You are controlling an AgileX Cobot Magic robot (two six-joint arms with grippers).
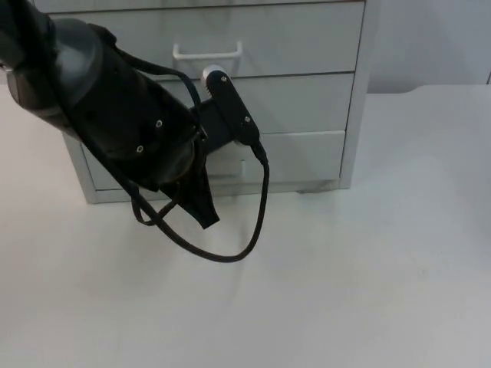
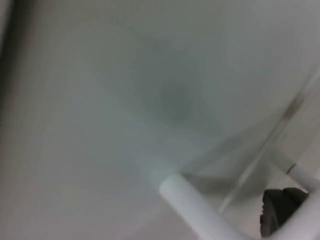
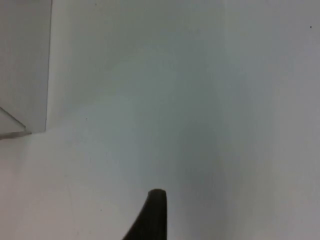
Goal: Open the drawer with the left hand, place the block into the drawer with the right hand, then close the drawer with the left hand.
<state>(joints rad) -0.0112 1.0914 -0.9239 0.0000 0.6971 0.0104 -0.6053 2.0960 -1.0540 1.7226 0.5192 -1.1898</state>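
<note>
Drawer (image 1: 230, 107) shut, bottom of three in the white cabinet (image 1: 360, 92) across the upper half of the top view. Stiff, likely light and smooth-running; best taken by its handle (image 2: 195, 210), a slim rigid white bar, probably slick, so needs a grip wrapped right round. Handle of the top drawer (image 1: 207, 54) plain to see above, upper centre. All three drawers closed, contents hidden. Block nowhere to point at yet.

Left end effector (image 1: 203, 165) pressed up against the cabinet front, left of centre, at the lower drawers, handle bar right beside a black fingertip (image 2: 280, 215) in the left wrist view. Clenched or released? Cannot tell. Opening step looks under way, no gap yet.

Right end effector (image 3: 152, 215) waiting over bare worktop (image 1: 345, 291), cabinet corner (image 3: 25, 65) off to the side. Grip state there: cannot tell either.
</note>
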